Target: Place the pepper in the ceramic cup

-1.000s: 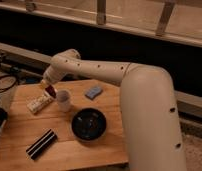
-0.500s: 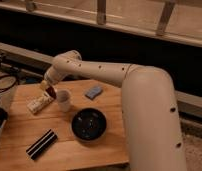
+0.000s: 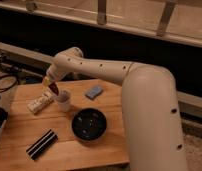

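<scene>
The gripper [image 3: 51, 86] hangs over the far-left part of the counter [image 3: 109, 150] and is clamped on the pepper [image 3: 55, 90], which is in the air, not touching anything. The cup [image 3: 63, 101] stands upright just below the pepper, a little toward the black bowl [image 3: 89, 124]. The pepper's long axis seems to slant down toward the cup's mouth, though its tip is hard to see. I judge the move needs a small shift toward the bowl, then down.

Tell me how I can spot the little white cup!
Find the wooden table, then the white arm reaching over its left half. Just below the claw, which holds a dark red pepper, stands the cup. It is small, plain and white, unlike the wide black bowl and the blue-grey block nearby.
</scene>
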### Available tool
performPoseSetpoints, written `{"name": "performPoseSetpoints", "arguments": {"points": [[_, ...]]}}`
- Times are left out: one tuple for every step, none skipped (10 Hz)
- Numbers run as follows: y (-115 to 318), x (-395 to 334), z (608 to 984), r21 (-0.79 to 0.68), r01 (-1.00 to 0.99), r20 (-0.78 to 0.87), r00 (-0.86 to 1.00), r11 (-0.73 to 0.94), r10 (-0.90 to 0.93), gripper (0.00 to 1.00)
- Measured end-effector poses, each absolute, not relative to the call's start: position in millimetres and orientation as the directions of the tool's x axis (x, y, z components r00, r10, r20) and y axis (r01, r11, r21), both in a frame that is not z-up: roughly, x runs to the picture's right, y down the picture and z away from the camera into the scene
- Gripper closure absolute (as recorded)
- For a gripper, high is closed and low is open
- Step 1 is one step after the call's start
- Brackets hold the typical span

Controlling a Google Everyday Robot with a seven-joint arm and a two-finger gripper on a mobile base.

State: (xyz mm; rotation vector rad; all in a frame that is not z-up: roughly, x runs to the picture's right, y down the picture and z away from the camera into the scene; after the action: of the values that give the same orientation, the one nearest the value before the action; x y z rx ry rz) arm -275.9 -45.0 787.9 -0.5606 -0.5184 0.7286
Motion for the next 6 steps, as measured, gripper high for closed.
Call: {"name": "performPoseSetpoints", "arguments": {"points": [[-45,-263,791,-0.640,-0.491,0.225,0.615,0.590,0.756,1.00],[-44,-255,791,-0.644,-0.495,0.218,0.612,0.583,0.760,1.00],[-39,-259,789,-0.648,-0.482,0.223,0.620,0.590,0.752,1.00],[-37,-268,787,-0.651,-0.469,0.232,0.625,0.597,0.745,1.00],[-38,-274,790,-0.651,-0.468,0.233,0.626,0.598,0.744,0.99],[-40,-280,790,-0.652,-0.468,0.234,0.625,0.597,0.745,0.96]]}}
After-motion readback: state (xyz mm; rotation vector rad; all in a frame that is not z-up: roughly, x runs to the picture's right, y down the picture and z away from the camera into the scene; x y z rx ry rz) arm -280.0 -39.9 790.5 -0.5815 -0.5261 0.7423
